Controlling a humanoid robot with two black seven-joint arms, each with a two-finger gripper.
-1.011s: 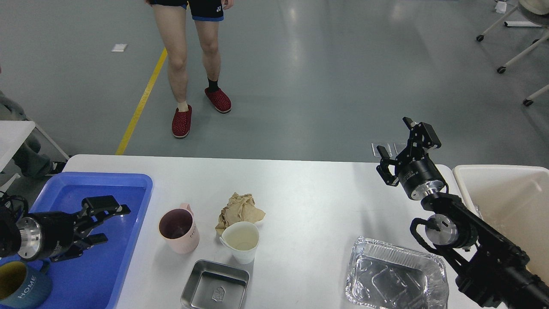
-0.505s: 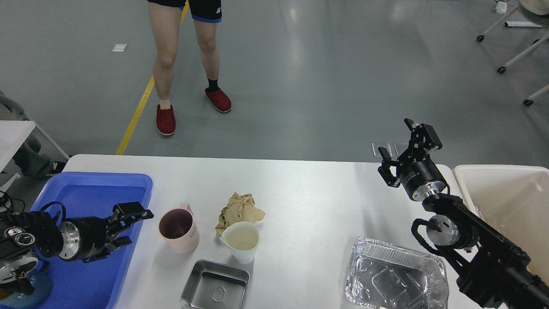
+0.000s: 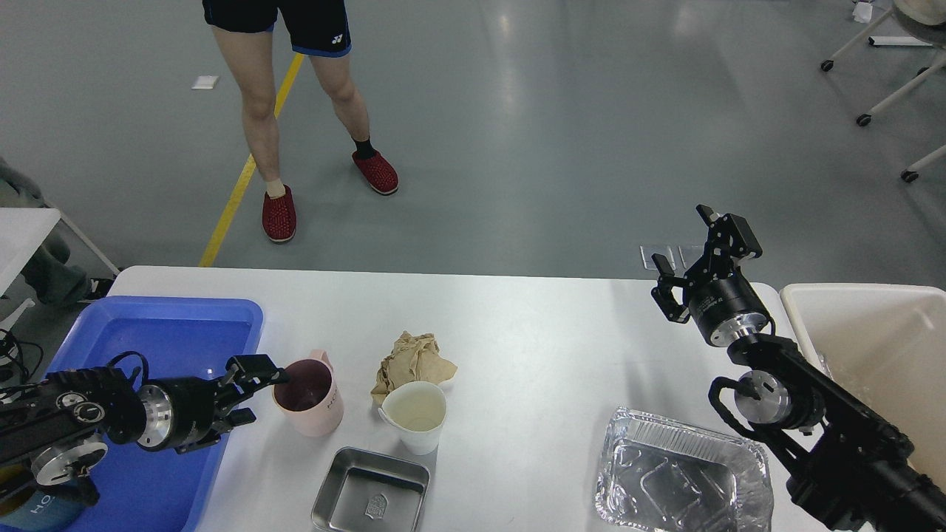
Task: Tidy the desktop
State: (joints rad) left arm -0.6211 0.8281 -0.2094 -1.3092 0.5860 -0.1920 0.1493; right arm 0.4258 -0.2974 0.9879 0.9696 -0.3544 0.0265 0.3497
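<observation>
So the left gripper (image 3: pixel 255 391) is sitting right at the near-left rim of the pink mug (image 3: pixel 309 397), fingers (image 3: pixel 259 368) spread apart and not holding anything. The upper one is touching or just about touching the rim, can't tell which. Behind those fingers, toward the left edge, the blue tray (image 3: pixel 177 332) is lying on the worktop (image 3: pixel 532 347), with a dark teal mug (image 3: pixel 33 506) poking out at its near corner under the arm.

Past the pink mug, further right of the left fingers, a white cup (image 3: pixel 415 415) is standing upright with a crumpled brown paper (image 3: pixel 412 360) touching its far side. A small steel tray (image 3: pixel 371 491) is lying just in front of the cup.

The right gripper (image 3: pixel 691 255) is hanging up in the air over the far right part of the worktop, fingers (image 3: pixel 663 267) released, nothing between them. Nearer the camera from those fingers a crinkly foil tray (image 3: pixel 684 473) is lying by the front edge, and to their right a beige bin (image 3: pixel 865 347) is standing beside the worktop's end.

The worktop itself is spanning nearly the whole width under both sets of fingers.
</observation>
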